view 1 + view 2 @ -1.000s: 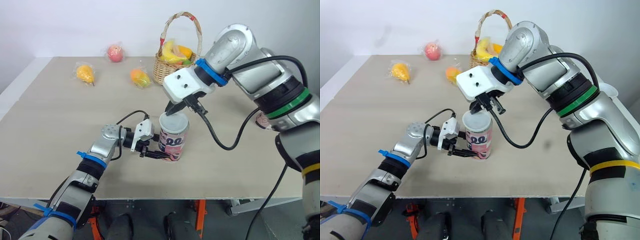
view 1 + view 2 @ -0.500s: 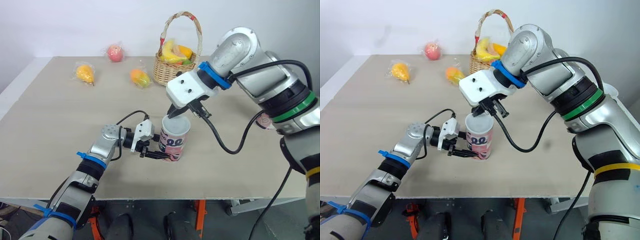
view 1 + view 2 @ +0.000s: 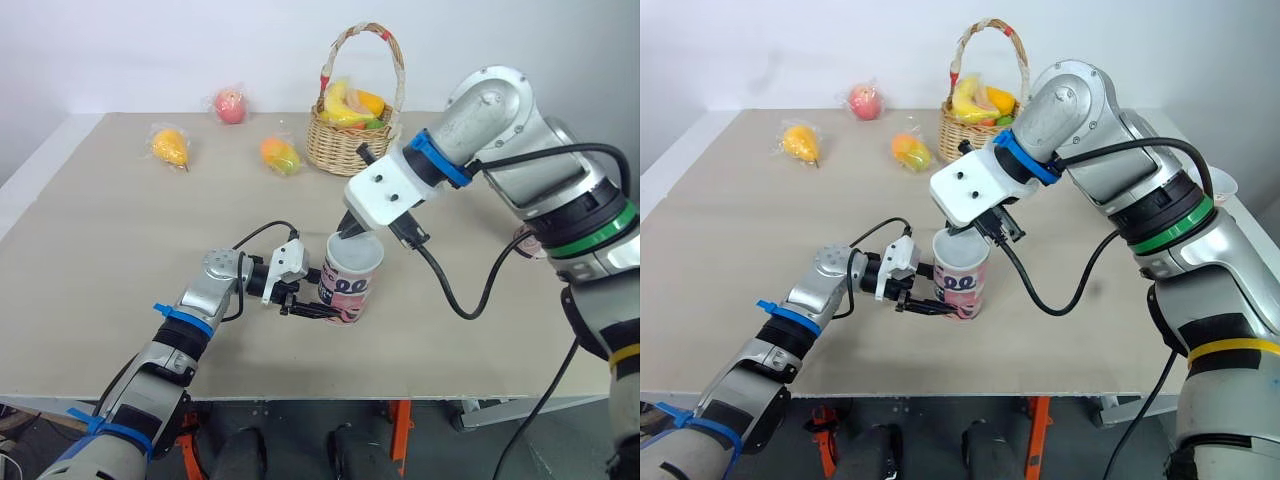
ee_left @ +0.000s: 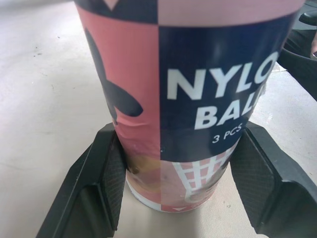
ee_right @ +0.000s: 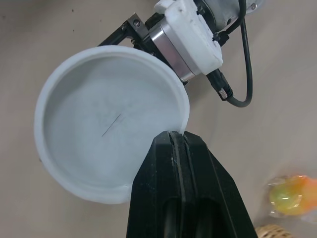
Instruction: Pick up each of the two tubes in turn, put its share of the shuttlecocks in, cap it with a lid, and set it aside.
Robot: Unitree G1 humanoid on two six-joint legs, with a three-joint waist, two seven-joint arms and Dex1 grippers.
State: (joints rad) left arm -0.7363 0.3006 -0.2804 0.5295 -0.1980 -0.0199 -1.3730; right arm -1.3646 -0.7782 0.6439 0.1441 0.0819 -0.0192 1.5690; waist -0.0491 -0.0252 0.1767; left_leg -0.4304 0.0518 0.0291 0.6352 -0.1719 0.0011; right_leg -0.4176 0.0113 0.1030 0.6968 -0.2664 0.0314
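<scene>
Left wrist view gives you the clearest read: the left tool (image 4: 177, 148) is clamped on the lower part of the shuttlecock tube (image 4: 188, 99), one black pad on each side. The tube stands upright on the bench (image 3: 100, 260), near the middle of its front edge. The right tool (image 5: 174, 141) has its fingers closed together and presses the rim of the white lid (image 5: 109, 119) down on the tube's mouth. From the head views the lid looks slightly tilted, so I judge it laid on but not yet pressed home.

So you are at the capping step for this tube. Whether its shuttlecocks are inside is hidden under the lid (I'd assume so, given a lid is going on). What's left, as I read it: seat the lid, set this tube aside, then take the other tube through the same steps. The fruit basket (image 3: 345, 140) at the far edge is well apart.
</scene>
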